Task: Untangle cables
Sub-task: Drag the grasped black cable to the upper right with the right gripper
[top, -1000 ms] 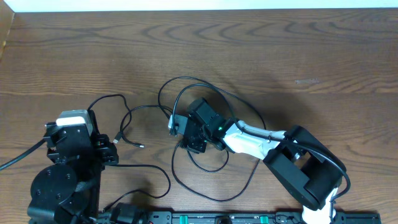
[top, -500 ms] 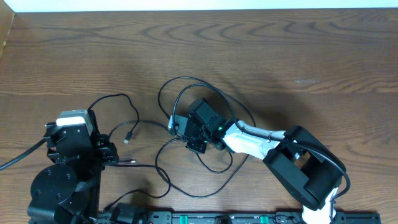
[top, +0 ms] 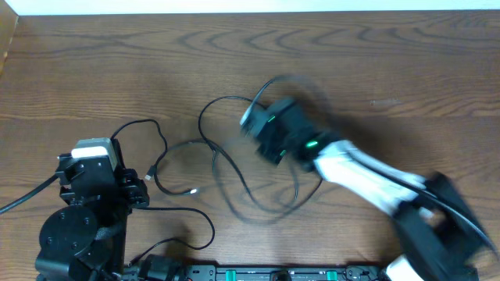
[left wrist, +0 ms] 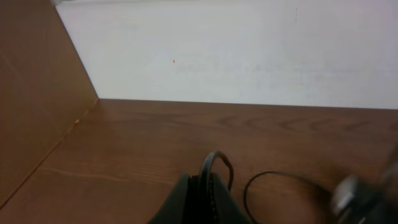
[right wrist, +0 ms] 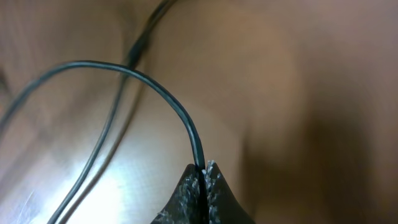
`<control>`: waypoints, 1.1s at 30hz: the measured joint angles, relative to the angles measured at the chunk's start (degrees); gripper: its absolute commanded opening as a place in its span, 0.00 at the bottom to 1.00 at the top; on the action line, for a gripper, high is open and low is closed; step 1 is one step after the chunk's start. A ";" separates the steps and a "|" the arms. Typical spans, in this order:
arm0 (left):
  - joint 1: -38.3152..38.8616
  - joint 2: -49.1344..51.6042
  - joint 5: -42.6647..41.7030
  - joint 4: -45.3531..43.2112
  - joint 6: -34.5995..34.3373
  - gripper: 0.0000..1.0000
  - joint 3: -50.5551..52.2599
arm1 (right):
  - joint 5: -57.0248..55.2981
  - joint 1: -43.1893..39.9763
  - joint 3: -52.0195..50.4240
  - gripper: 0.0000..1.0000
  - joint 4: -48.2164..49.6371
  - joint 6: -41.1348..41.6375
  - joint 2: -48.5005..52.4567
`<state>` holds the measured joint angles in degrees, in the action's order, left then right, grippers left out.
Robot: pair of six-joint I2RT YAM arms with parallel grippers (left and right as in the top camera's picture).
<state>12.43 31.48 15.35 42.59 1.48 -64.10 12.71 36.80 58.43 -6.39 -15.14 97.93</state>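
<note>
Black cables [top: 215,160] sprawl looped on the table [top: 391,62], mid-separation; my right fingers [right wrist: 196,180] pinch one strand, left fingers [left wrist: 199,193] pinch another: next, probably, draw them apart without snagging the remaining crossings.

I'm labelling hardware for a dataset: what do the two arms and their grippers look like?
Left arm: black housings, a light grey block on top, a thick black cable trailing off. Right arm: black with a white link and small green lights. Right gripper has dark, tapered, weave-textured fingers.
</note>
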 measured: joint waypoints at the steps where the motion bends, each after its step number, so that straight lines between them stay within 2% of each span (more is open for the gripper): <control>1: 0.00 0.00 0.00 0.09 0.00 0.08 0.00 | -0.72 -2.95 0.02 0.01 0.17 0.31 -4.87; 10: 0.00 0.00 0.00 0.15 0.00 0.07 0.00 | -2.51 -26.58 6.51 0.01 0.52 1.51 -27.43; 18: 0.00 0.00 0.00 0.20 0.00 0.07 0.00 | -2.47 -51.91 14.25 0.01 1.97 4.37 -33.22; 20: 0.00 0.00 0.00 0.22 0.00 0.07 0.00 | -2.29 -57.96 15.21 0.01 5.05 8.24 -33.11; 24: 0.00 0.00 0.00 0.52 0.00 0.08 0.00 | -0.98 -69.26 15.93 0.01 13.14 21.81 -32.35; 29: 0.00 0.00 0.00 1.03 0.00 0.08 0.00 | 1.68 -74.05 16.74 0.01 20.13 36.76 -27.65; 33: 0.00 0.00 0.00 1.51 0.00 0.07 0.00 | 3.04 -76.54 16.79 0.01 20.57 44.94 -21.42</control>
<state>12.43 31.48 15.35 44.10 1.48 -64.10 15.75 -39.75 75.22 14.17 29.80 76.51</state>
